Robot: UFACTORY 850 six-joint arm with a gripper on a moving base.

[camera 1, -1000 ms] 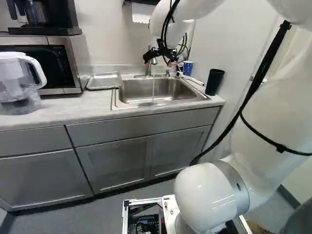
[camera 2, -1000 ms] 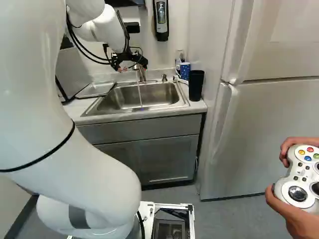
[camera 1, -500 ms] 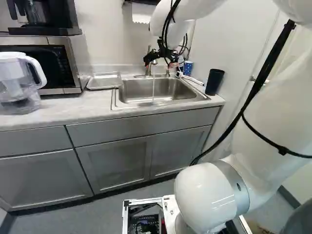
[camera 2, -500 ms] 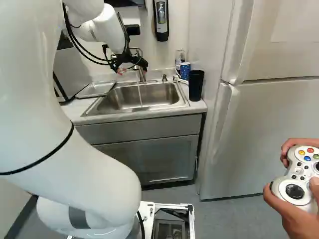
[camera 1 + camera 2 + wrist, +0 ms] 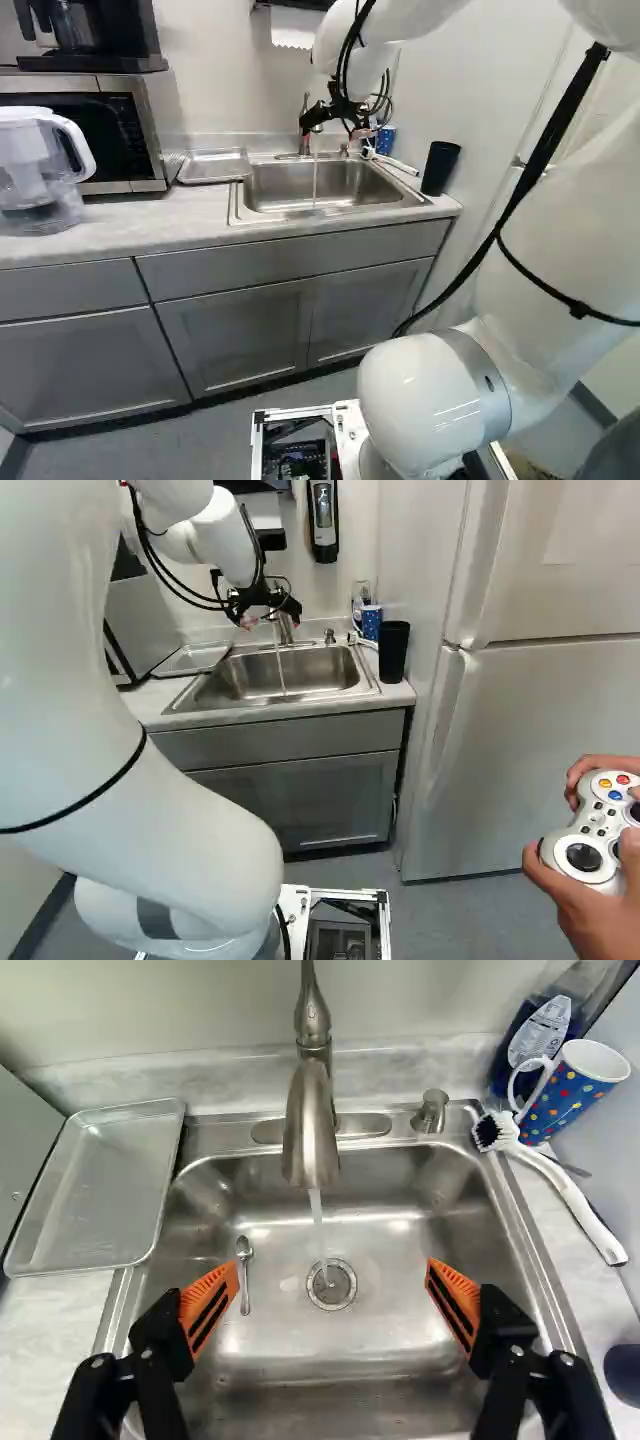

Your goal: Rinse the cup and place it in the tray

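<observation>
While water (image 5: pixel 316 1205) runs from the faucet (image 5: pixel 311 1130), the claw (image 5: pixel 271 619) hangs spread above the sink (image 5: pixel 400 1310).

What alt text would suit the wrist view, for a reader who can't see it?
The open claw hangs over a steel sink, with nothing gripped, as water runs from the faucet toward the drain. A spoon lies in the sink; a tray sits on one side, a dotted cup and brush opposite.
</observation>
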